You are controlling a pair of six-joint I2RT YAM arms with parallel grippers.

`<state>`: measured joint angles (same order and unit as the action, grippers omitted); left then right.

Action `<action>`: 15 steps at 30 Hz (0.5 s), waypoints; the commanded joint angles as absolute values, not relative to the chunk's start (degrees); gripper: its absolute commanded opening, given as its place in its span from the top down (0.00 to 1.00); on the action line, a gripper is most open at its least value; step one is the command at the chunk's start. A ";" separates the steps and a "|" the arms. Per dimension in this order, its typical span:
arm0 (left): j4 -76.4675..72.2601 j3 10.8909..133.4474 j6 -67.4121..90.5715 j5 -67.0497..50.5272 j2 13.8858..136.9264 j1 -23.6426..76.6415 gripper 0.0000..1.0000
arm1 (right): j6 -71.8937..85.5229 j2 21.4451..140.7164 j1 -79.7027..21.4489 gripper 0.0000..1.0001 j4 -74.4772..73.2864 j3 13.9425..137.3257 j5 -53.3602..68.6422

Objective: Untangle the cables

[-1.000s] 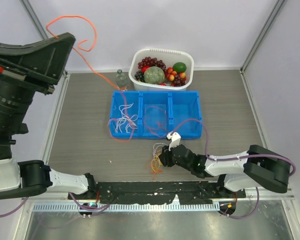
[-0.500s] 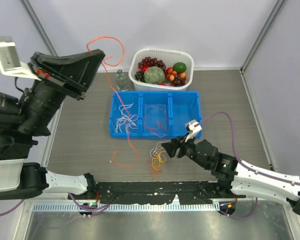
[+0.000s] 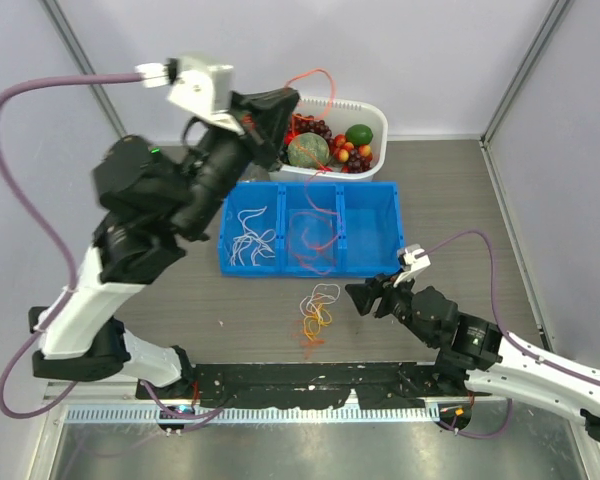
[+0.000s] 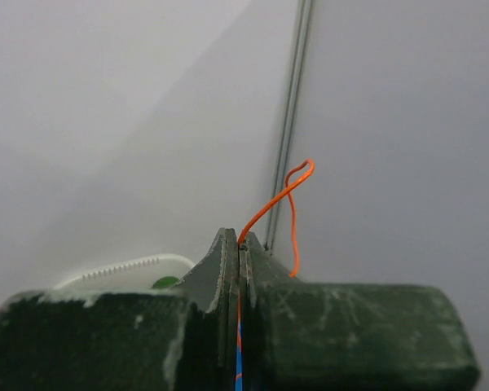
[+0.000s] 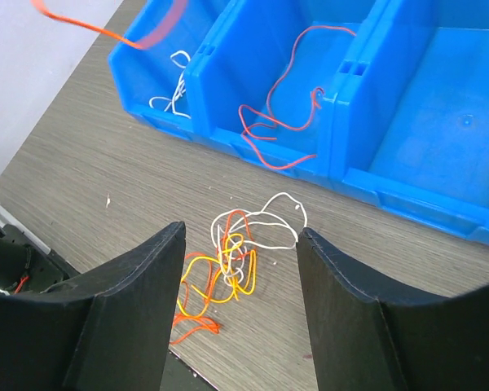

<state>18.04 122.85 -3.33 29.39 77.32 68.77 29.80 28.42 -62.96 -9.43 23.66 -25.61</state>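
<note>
1. Left tool [image 4: 239,241] is raised high over the far side of the tabletop [image 3: 180,290], jaws clenched on a thin orange-red cable [image 4: 290,192]. A short loop sticks up past the tips, and the rest hangs down toward the blue bin [image 3: 390,190]. Cannot tell which compartment it ends in.
2. Right tool [image 5: 240,235] is released, fingers spread wide. It hovers well above the tabletop, to the right of the tangle [image 5: 240,259], and is not touching it.
3. Sorted so far, by the look of it: white cables [image 3: 250,237] in the left compartment and a red cable [image 5: 284,110] in the middle one, part of it draped over the front wall.
4. Remaining: the tangle on the tabletop in front of the bin, with white, yellow and orange strands knotted together.
5. Judgement: roughly halfway. The held strand is not yet set down, and the last knot is not yet pulled apart.
</note>
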 commanded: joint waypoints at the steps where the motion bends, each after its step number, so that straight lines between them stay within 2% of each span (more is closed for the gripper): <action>1: 16.61 123.58 -2.65 27.52 81.47 62.59 1.00 | 30.50 26.63 -63.19 0.38 -10.46 23.82 -28.92; 10: 13.54 111.81 6.58 23.21 84.46 49.67 1.00 | 30.41 25.49 -63.28 0.38 -11.86 23.29 -29.97; 15: 12.13 105.04 9.13 23.20 86.22 47.11 1.00 | 30.06 24.61 -63.19 0.38 -12.04 22.94 -30.59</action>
